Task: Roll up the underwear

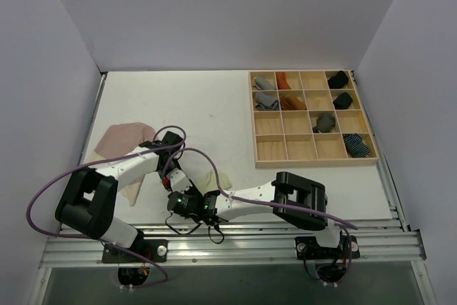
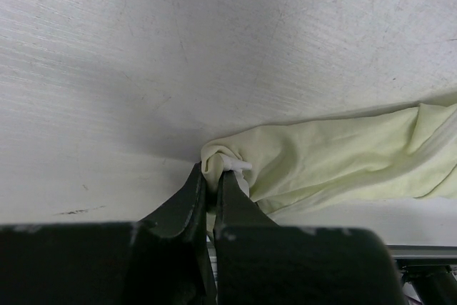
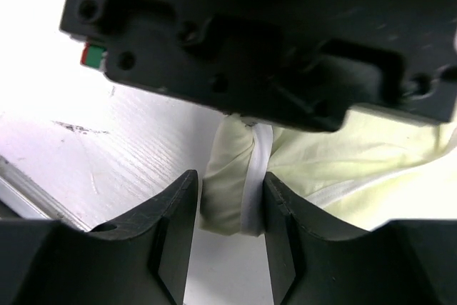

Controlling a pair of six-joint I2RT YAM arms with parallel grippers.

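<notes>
Yellow-green briefs (image 2: 335,155) are lying bunched, barely rolled: left gripper (image 2: 213,182) is pinching one end, right gripper (image 3: 230,201) is straddling it, fingers spread. Pink briefs (image 1: 123,138) are lying unrolled, well apart from both.

The underwear (image 2: 335,155) is soft, creased cloth on a matt, finely scratched white bench (image 2: 214,48). The tray (image 1: 314,163) is pale bare wood, the jaws matt black plastic.
</notes>
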